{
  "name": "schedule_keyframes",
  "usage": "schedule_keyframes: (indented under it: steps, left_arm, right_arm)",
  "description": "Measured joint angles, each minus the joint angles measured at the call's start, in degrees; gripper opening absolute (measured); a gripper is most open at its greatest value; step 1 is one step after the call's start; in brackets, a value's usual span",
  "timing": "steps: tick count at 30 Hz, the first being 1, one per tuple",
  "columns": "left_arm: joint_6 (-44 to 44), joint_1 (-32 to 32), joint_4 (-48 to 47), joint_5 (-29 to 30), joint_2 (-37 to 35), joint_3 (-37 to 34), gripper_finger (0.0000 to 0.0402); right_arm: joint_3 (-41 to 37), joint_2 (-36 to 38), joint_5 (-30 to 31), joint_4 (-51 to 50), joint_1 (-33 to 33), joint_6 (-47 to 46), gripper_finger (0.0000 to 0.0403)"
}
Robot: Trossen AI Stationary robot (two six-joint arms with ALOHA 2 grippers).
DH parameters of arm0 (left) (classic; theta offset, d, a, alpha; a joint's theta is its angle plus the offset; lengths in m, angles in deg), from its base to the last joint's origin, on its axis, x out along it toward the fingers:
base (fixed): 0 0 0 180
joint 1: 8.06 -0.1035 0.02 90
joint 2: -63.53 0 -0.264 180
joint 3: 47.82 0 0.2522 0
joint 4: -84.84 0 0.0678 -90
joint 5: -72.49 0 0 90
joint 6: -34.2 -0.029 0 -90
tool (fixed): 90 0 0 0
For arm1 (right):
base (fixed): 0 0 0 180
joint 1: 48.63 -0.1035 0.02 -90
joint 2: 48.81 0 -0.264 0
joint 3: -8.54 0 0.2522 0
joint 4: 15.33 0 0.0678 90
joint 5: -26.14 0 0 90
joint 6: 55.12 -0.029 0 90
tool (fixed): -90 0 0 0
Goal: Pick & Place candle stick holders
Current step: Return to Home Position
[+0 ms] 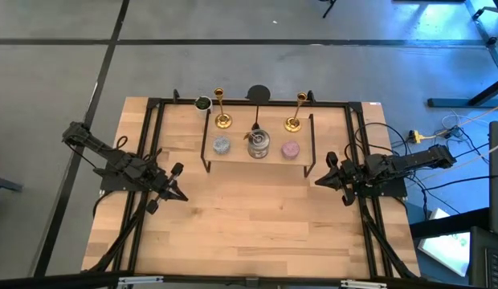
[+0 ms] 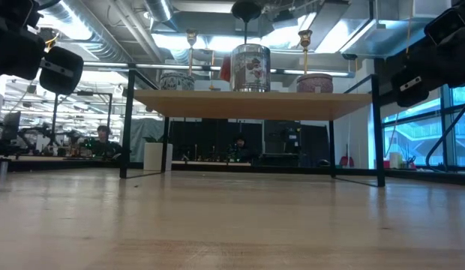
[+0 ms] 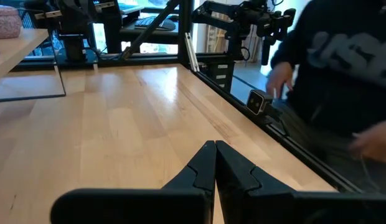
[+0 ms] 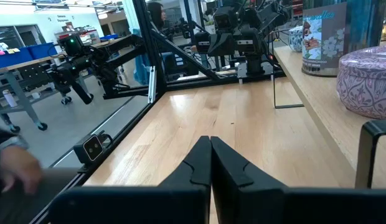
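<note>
At the far side of the light wooden table (image 1: 249,233), on a raised wooden shelf with black metal legs (image 1: 237,152), stand two slim shiny gold candle stick holders, apparently upright. The left holder (image 1: 222,112) and the right holder (image 1: 295,115) flank a clear glass jar (image 1: 258,144). Placing looks done. The step in hand is the return to rest, which needs no grasp, only a clear retreat. The left gripper (image 1: 181,197) and right gripper (image 1: 317,181) hover near the table's sides, fingers pressed together on nothing, well apart from both holders.

Gold candle stick holders (image 1: 223,121), pink scroll-patterned candle (image 4: 367,84), pale wood table (image 1: 249,217)
</note>
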Motion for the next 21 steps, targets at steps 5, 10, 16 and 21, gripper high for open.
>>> schedule_keyframes:
  steps: [5,10,16,21]
  left_arm:
    - [0.00,0.00,0.02,0.00,0.00,0.00,0.0002]
    - [0.00,0.00,0.01,-0.02,0.00,0.00,0.0002]
    - [0.00,0.00,0.02,-0.02,0.00,0.00,0.0002]
    - [0.00,0.00,0.01,-0.02,0.00,0.00,0.0002]
  right_arm:
    - [0.00,0.00,0.00,0.00,-0.01,0.00,0.0000]
    - [0.00,0.00,-0.02,0.00,-0.01,0.01,0.0000]
    - [0.00,0.00,0.00,0.00,-0.01,0.00,0.0000]
    - [-0.02,0.00,-0.02,0.00,-0.01,0.02,0.0000]
